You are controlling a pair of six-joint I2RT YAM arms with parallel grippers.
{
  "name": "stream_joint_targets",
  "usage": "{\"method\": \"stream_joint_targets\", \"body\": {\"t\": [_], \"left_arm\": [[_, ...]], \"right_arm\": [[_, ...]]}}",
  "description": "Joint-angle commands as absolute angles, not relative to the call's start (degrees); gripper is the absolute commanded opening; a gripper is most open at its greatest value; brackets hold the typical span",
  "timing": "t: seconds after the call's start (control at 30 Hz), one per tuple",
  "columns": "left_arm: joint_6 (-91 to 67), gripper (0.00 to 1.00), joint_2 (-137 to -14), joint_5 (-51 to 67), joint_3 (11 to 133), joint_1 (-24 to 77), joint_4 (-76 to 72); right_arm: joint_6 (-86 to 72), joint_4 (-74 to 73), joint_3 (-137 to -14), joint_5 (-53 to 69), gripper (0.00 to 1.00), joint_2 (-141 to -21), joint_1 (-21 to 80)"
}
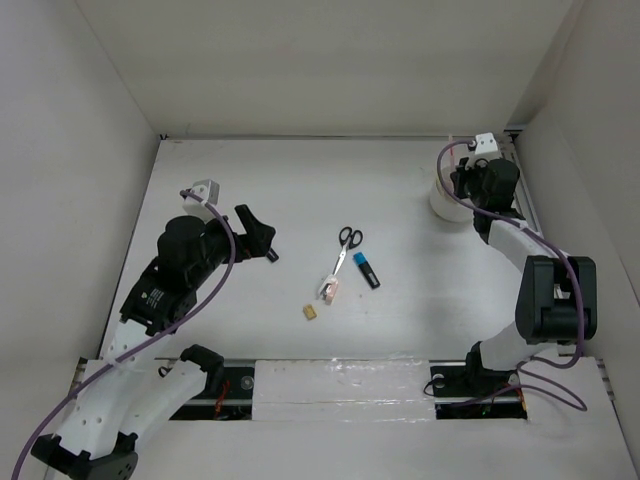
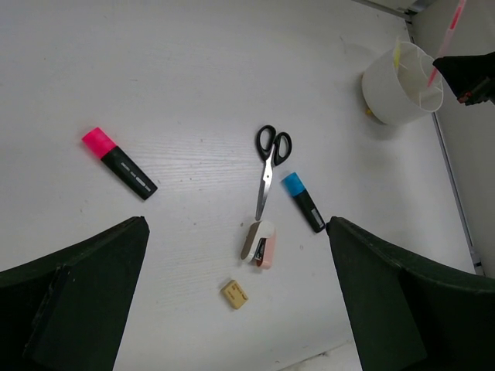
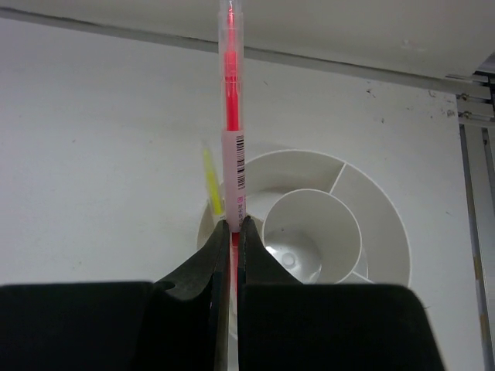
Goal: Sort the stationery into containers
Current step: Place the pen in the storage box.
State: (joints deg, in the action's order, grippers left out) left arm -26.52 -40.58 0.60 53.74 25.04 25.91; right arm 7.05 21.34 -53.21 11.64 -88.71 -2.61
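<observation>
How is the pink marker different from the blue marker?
The pink marker has a pink cap; the blue marker has a blue one. The pink marker lies alone, off to one side; the blue marker lies close beside the scissors. Both have black bodies, lie flat on the table and slant the same way. Neither is in the tub yet.

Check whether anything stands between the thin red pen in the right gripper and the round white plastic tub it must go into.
Nothing visible blocks it. The right gripper holds the thin red pen upright over the left part of the round white plastic tub. A pale yellow stick leans at that rim, close beside the pen.
</observation>
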Motion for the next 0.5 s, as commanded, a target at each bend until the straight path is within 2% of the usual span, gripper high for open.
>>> {"method": "stream_joint_targets", "body": {"t": [0.0,0.47], "left_arm": [[-25.49,1.0,-39.47,1.58,53.26,25.14,23.73],[-25.49,1.0,-39.46,2.11,53.26,25.14,23.73]], "right_arm": [[6.33,22.41,-55.45,10.37,0.0,-88.77,-2.9],[5.8,15.65,-57.39,9.41,0.0,-91.66,-2.9]]}}
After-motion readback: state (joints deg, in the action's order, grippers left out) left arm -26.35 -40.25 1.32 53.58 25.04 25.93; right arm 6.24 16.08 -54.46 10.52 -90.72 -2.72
